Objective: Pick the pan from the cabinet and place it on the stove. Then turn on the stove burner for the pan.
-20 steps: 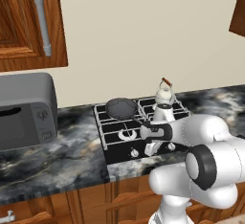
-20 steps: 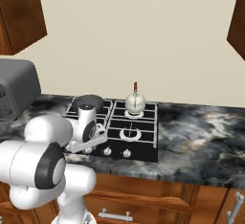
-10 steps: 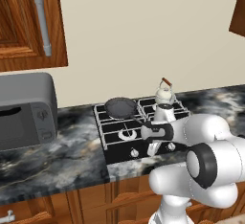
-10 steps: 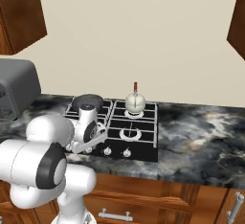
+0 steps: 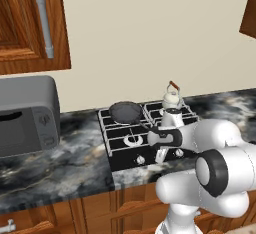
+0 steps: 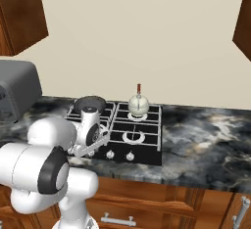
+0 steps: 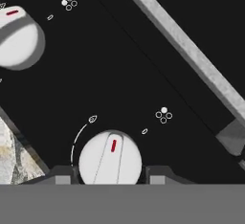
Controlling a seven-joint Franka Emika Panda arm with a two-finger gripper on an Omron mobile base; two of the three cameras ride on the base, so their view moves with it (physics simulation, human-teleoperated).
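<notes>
Nothing has visibly moved; the fingers straddle a white knob, red-marked, on the black stove.

Showing no readable words, brands or numbers. Bearing only signs on the stove: a red line on each knob, four-dot burner symbols beside them, and a flame mark with an arc around the nearer knob.
</notes>
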